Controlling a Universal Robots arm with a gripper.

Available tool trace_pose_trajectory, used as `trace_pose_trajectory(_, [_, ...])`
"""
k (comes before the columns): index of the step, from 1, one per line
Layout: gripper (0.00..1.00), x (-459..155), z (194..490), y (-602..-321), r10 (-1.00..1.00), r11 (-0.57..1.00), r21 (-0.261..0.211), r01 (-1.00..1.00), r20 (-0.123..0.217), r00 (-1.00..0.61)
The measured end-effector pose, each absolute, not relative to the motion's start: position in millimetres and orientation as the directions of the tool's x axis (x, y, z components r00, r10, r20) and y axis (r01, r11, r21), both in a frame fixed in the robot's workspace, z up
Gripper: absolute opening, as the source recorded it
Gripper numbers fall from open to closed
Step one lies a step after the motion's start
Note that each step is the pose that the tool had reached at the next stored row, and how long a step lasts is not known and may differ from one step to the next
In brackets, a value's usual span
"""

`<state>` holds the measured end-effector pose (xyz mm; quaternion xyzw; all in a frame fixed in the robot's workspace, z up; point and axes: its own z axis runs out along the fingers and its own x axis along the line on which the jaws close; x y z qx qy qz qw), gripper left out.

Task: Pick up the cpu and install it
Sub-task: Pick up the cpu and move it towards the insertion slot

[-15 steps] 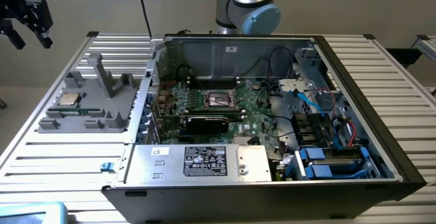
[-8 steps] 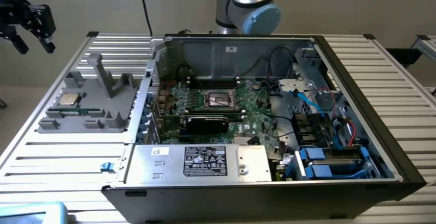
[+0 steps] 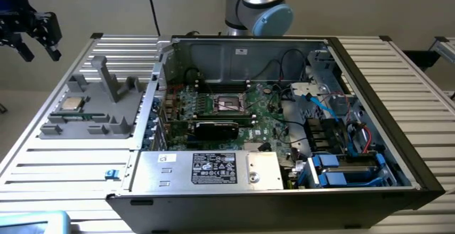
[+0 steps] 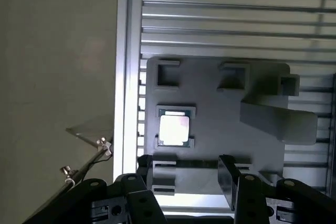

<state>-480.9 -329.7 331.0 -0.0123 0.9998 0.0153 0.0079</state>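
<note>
My jaws hang released and empty, high at the exterior view's far left. Below them, well apart, the cpu (image 3: 72, 104) (image 4: 174, 129) lies flat in a grey holder (image 3: 124, 111) (image 4: 220, 114) on the bench (image 3: 405, 90), left of the open computer case (image 3: 235, 55).

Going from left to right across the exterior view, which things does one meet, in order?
gripper → cpu → motherboard socket → blue drive trays
</note>
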Motion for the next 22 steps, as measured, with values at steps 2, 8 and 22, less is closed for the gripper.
trace_pose_trajectory(2, [0.62,-481,327,-330,-0.024,0.999,0.03,-0.024,-0.016,-1.0])
trace_pose_trajectory(8, [0.62,-479,316,-330,-0.023,0.999,0.03,-0.023,-0.016,-1.0])
trace_pose_trajectory(22, [0.62,-477,291,-330,-0.022,0.999,0.03,-0.022,-0.016,-1.0])
